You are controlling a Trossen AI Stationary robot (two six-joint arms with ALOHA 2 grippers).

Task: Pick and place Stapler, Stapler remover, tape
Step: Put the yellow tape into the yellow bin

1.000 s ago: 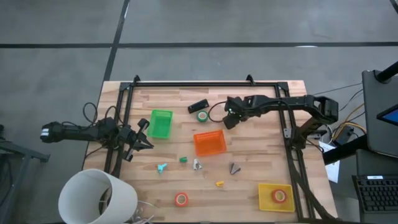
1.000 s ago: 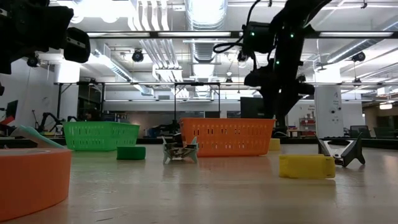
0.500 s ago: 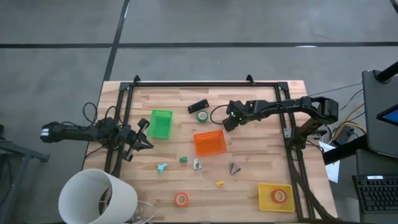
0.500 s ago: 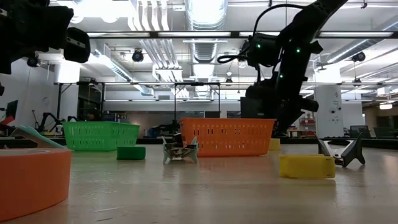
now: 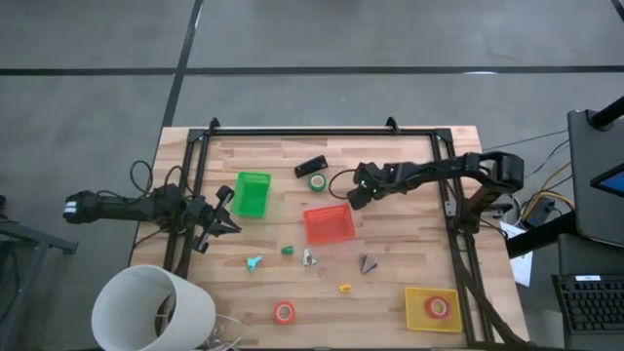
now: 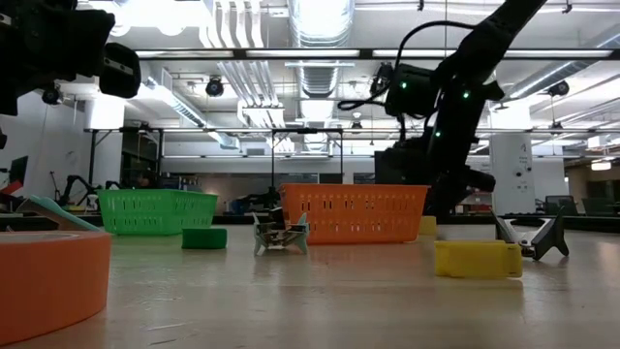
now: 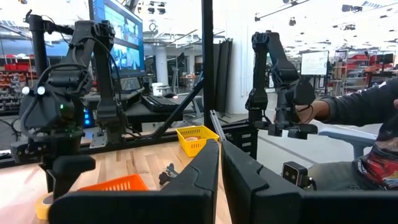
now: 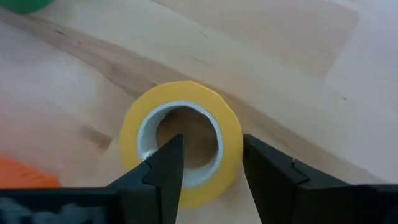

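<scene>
A yellow tape roll lies flat on the wood just beyond the orange bin. My right gripper points steeply down over it, open. One finger stands over the roll's hole and the other just outside its wall. In the high view the gripper hides the roll. The black stapler and a green tape roll lie farther back. An orange roll lies near the front edge. My left gripper waits shut at the table's left.
A green bin stands left of centre. A yellow bin at the front right holds a tape roll. Small staple removers lie in the middle. A white cylinder sits at the front left corner.
My right gripper has come down toward the table just beyond the orange bin, tipping to point more steeply down. The left arm and the things on the table have kept still.
</scene>
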